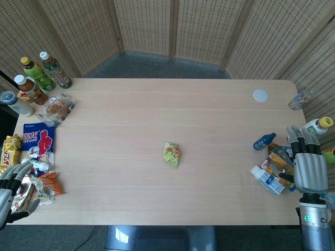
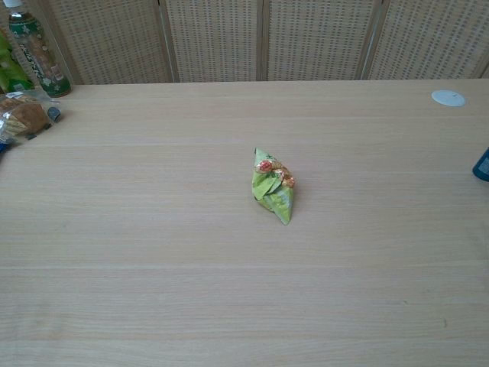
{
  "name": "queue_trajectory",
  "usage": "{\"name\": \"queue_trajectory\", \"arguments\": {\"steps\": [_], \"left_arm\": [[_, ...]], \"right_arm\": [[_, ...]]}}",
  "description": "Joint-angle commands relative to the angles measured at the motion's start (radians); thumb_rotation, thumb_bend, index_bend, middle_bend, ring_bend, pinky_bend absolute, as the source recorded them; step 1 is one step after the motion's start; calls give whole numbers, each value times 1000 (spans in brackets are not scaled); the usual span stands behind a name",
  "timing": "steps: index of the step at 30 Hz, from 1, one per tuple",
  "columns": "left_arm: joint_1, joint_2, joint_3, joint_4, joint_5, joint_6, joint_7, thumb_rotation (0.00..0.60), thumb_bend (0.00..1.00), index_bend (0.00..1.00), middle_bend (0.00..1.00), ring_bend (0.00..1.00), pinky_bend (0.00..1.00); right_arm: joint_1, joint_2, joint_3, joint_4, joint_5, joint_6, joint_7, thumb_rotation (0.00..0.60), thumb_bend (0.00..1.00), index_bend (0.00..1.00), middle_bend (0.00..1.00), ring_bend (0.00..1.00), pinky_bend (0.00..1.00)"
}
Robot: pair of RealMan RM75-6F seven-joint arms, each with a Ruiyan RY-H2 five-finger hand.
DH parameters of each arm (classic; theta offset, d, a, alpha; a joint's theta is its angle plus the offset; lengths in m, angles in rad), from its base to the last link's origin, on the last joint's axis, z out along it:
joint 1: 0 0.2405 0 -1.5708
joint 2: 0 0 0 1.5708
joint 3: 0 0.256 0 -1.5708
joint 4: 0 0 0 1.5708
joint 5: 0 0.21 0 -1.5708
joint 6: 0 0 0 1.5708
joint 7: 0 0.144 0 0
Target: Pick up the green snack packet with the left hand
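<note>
The green snack packet [image 1: 172, 153] lies crumpled near the middle of the wooden table [image 1: 157, 115]; the chest view shows the same packet [image 2: 273, 186] with orange print on its top. My left hand [image 1: 12, 190] hangs at the table's front left corner, far to the left of the packet, fingers apart and holding nothing. At the front right edge my right hand [image 1: 306, 163] is held flat with fingers spread, empty, also far from the packet. Neither hand appears in the chest view.
Several bottles [image 1: 36, 78] stand at the back left, with a bagged pastry [image 1: 56, 109], a blue packet [image 1: 38, 141] and other wrapped snacks [image 1: 42, 186] along the left edge. Small bottles [image 1: 264, 141] and packets [image 1: 279, 164] crowd the right edge. A white lid [image 1: 260, 95] lies at the back right.
</note>
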Motion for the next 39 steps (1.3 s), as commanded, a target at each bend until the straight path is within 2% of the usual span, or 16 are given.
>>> {"name": "queue_trajectory", "arguments": {"steps": [1, 15, 27, 33, 39], "left_arm": [[-1, -2, 0, 4, 0, -3, -4, 600, 346, 50, 58, 0, 0], [-34, 22, -13, 0, 15, -30, -6, 600, 347, 50, 56, 0, 0], [-192, 8, -93, -20, -8, -197, 43, 600, 348, 23, 47, 0, 0], [-316, -7, -124, -36, -19, -358, 55, 600, 348, 0, 8, 0, 0], [-438, -62, -166, -18, -69, -508, 50, 600, 343, 0, 0, 0, 0]], "right_arm": [[-1, -1, -1, -8, -2, 0, -4, 553, 58, 0, 0, 0, 0], [-22, 10, -16, -29, 21, -12, 2, 551, 58, 0, 0, 0, 0], [-45, 15, -38, -32, 0, 0, 2, 553, 56, 0, 0, 0, 0], [-47, 26, -55, -24, -29, -11, 4, 550, 57, 0, 0, 0, 0], [-62, 36, -64, -34, -47, 2, 12, 551, 56, 0, 0, 0, 0]]}}
